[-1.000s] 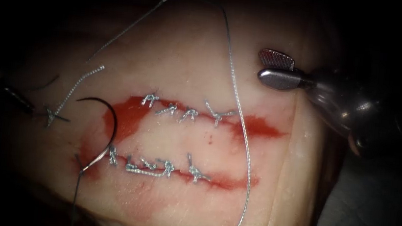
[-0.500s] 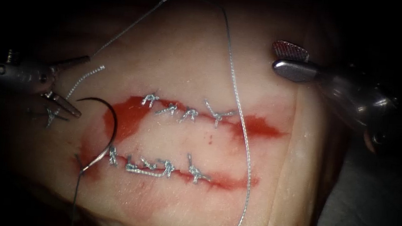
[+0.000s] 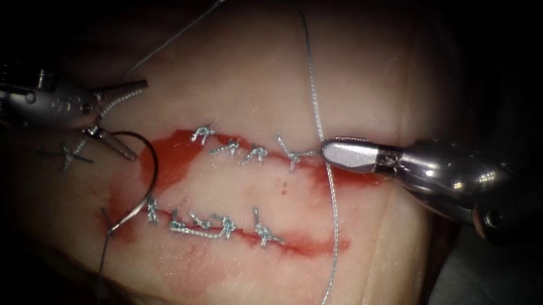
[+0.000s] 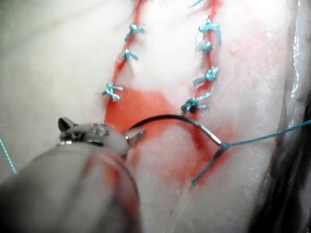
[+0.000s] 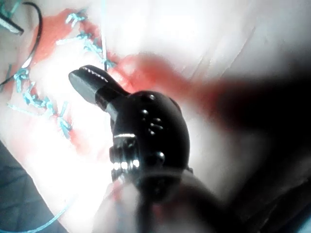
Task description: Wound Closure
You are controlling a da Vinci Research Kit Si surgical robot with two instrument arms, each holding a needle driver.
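Endoscope view: left tool [image 3: 130, 119] gapes empty at left; right tool [image 3: 344, 154], center-right, touches thread [image 3: 332, 211]; needle [image 3: 143, 173] lies on tissue [image 3: 259, 78].

The needle [image 3: 142, 180] lies on the tissue [image 3: 259, 71] at the left end of the cuts [image 3: 248, 190]. The left tool [image 3: 130, 119] sits just left of the needle; the right tool [image 3: 344, 154] rests at the upper cut's right end, touching the thread [image 3: 331, 205].

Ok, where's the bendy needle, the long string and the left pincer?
Needle [image 3: 153, 164], endoscope view, middle of its curve.
Thread [image 3: 333, 225], endoscope view, the long strand crossing the lower cut.
Left pincer [image 3: 132, 119], endoscope view, midway between its open tips.
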